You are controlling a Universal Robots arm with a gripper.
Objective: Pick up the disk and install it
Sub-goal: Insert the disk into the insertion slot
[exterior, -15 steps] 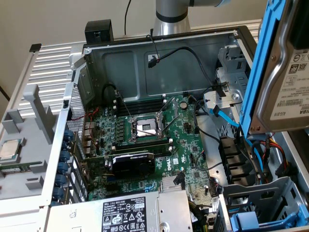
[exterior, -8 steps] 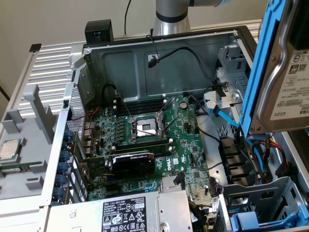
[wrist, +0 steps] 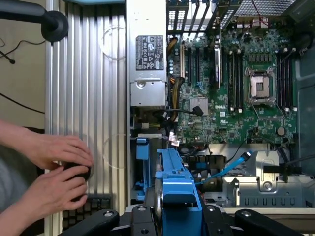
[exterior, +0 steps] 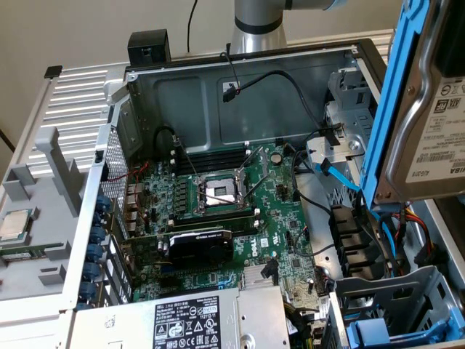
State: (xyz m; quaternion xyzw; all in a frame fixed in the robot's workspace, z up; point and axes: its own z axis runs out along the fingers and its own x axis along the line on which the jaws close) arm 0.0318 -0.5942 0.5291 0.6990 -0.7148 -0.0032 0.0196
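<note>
- Exterior view: the disk [exterior: 423, 138] hangs in the air at the exterior view's right, above the open computer case [exterior: 240, 69]. It stands on edge and tilted. Its blue carrier frame runs along the side that faces the case interior, and its white label faces the camera.
- Wrist view: the gripper [wrist: 178, 219] is clamped on the disk [wrist: 179, 189]. Its black fingers [wrist: 106, 219] flank the blue carrier, which is seen edge-on.
- The disk touches no part of the case. In the exterior view it sits above the dark drive bays [exterior: 352, 233] and near the blue SATA cable [exterior: 340, 180].
- The robot arm [exterior: 256, 22] rises behind the rear wall of the case.
- The motherboard [exterior: 287, 233] lies flat in the case floor. The CPU socket [exterior: 220, 193] at its middle is open, with the retention levers raised.
- The graphics card [exterior: 200, 243] sits just beside the socket, toward the camera. The power supply [exterior: 196, 320] with its label lies nearest the camera.
- A drive cage [exterior: 407, 302] holding a blue carrier occupies the near corner at the exterior view's right.
- A processor chip [exterior: 14, 224] rests on a grey fixture [exterior: 51, 211] outside the case, at the exterior view's left.
- Wrist view: one hand [wrist: 61, 150] and the other hand [wrist: 51, 189] of a person close around a small black object [wrist: 78, 172] outside the case, well apart from the gripper.
</note>
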